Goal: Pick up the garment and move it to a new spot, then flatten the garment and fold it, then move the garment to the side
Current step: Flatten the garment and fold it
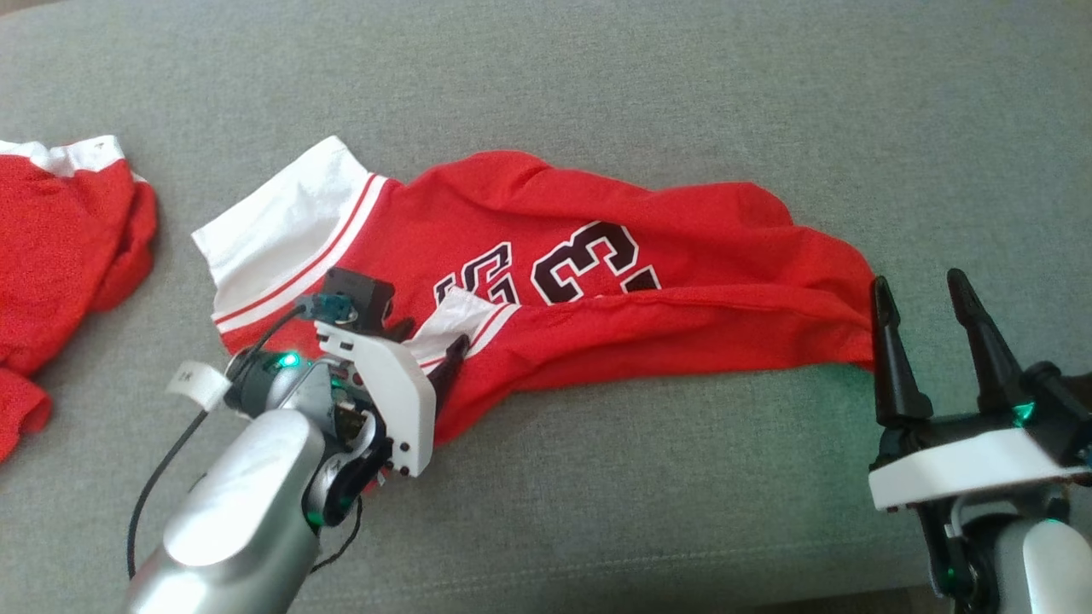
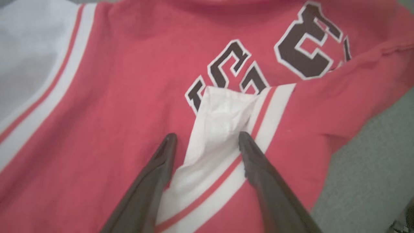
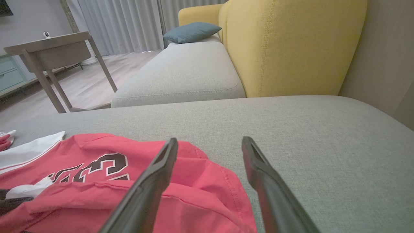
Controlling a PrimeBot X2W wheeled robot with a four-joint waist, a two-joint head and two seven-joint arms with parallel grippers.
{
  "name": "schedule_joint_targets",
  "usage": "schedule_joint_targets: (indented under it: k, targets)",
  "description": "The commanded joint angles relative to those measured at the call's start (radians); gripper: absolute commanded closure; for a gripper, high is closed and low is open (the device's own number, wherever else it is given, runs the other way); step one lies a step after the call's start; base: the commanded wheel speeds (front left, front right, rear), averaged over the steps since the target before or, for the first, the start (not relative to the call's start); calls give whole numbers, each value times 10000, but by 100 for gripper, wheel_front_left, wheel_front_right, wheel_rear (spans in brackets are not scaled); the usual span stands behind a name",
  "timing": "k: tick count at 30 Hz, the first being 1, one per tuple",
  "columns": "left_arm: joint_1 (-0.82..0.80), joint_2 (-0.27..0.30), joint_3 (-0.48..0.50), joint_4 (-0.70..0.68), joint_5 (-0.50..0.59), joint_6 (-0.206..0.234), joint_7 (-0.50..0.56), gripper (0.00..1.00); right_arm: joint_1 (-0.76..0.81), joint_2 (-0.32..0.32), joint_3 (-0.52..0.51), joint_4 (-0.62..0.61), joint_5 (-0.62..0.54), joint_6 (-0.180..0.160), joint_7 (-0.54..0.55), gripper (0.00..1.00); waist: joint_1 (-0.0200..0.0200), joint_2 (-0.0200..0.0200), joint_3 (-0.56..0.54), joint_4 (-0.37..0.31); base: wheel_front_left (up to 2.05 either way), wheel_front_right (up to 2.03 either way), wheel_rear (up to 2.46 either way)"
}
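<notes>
A red garment (image 1: 597,324) with white banded sleeves and dark numbers lies crumpled across the grey cushion (image 1: 682,85). My left gripper (image 1: 431,341) hovers open over its left part. In the left wrist view the left gripper (image 2: 207,136) straddles a folded white sleeve cuff (image 2: 223,113), with red cloth (image 2: 113,97) all around; whether the tips touch the cloth I cannot tell. My right gripper (image 1: 917,286) stands open at the garment's right end, its left finger at the cloth's edge. From the right wrist, the right gripper (image 3: 209,139) points over the garment's (image 3: 97,181) red corner, nothing held.
A second red garment (image 1: 60,247) with white trim lies at the left edge of the cushion. Beyond the cushion (image 3: 291,129) are a yellow sofa back (image 3: 291,42), a teal pillow (image 3: 192,31), another grey seat (image 3: 181,74) and a wooden table (image 3: 51,48).
</notes>
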Motion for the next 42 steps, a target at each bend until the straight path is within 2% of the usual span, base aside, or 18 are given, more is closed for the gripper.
schedule_joint_targets:
  k: [1,2,3,9,18,25,32,42]
  targets:
    - [-528,195,288,-174,-104,-83,86,29,-420,-51,202,-290,80,77,-101,0,0,0,42,-7,0,0,0]
    - [-557,207,264,-149,-94,-97,107,80,-441,-51,205,-273,87,77,-113,0,0,0,58,-10,0,0,0]
    - [-585,215,252,-133,-76,-101,90,100,-461,-51,205,-258,94,77,-126,0,0,0,69,-10,0,0,0]
    - [-825,274,377,-188,211,82,-654,100,-519,-51,185,-185,115,77,-173,0,0,0,73,-4,0,0,0]
    - [-1797,403,833,-443,1260,941,-2699,100,-601,-51,187,-53,179,77,-210,0,0,0,18,-57,0,0,0]
    - [-2399,640,809,-758,2132,1255,-4131,100,-579,-51,200,72,277,77,-294,0,0,0,-14,-132,0,0,0]
    - [-719,793,-25,-1562,2318,1322,-4104,100,-490,-51,45,120,347,77,-351,0,0,0,37,-105,0,0,0]
    - [1582,470,-441,-1986,1411,1583,-4039,100,-555,-51,-359,30,147,77,-221,0,0,0,78,198,0,0,0]
